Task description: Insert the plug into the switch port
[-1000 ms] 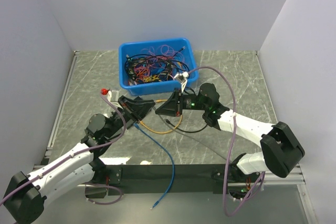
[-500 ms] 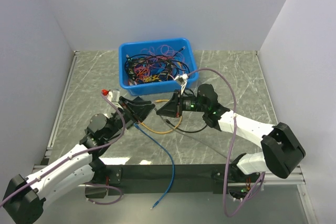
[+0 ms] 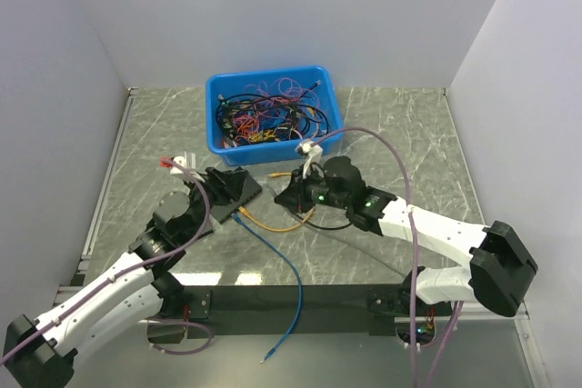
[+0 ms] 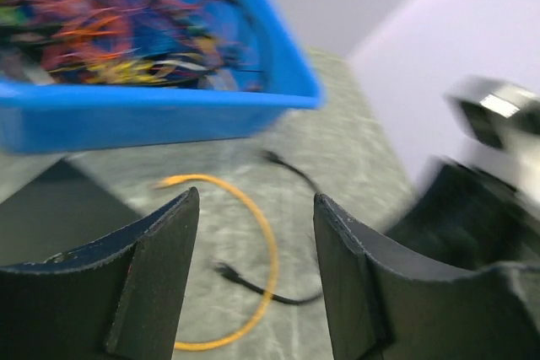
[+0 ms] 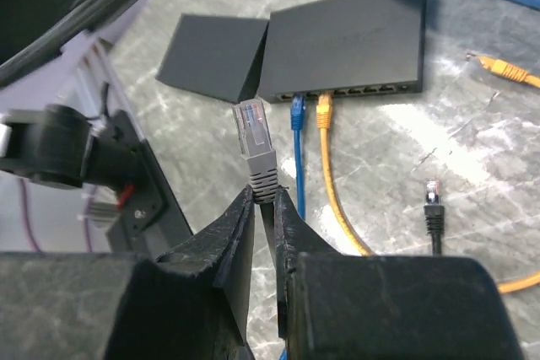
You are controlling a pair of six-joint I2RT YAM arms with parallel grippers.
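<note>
My right gripper (image 5: pixel 266 197) is shut on a grey plug (image 5: pixel 256 151), which stands up out of the fingertips with its clear tip pointing at the black switch (image 5: pixel 346 38). The plug hangs short of the port row, to the left of it. A blue plug (image 5: pixel 296 112) and an orange plug (image 5: pixel 324 107) sit in ports. In the top view the right gripper (image 3: pixel 291 195) is just right of the switch (image 3: pixel 238 186). My left gripper (image 4: pixel 255 206) is open and empty, over the table beside the switch, near an orange cable loop (image 4: pixel 261 250).
A blue bin (image 3: pixel 273 115) full of tangled cables stands behind the switch. A flat black block (image 5: pixel 215 63) lies against the switch's left end. A loose black plug (image 5: pixel 433 195) and an orange cable end (image 5: pixel 494 65) lie on the marble table. A blue cable (image 3: pixel 282 270) trails to the front edge.
My right arm has come down with the grey plug toward the switch front. My left gripper has drawn back a little to the left.
</note>
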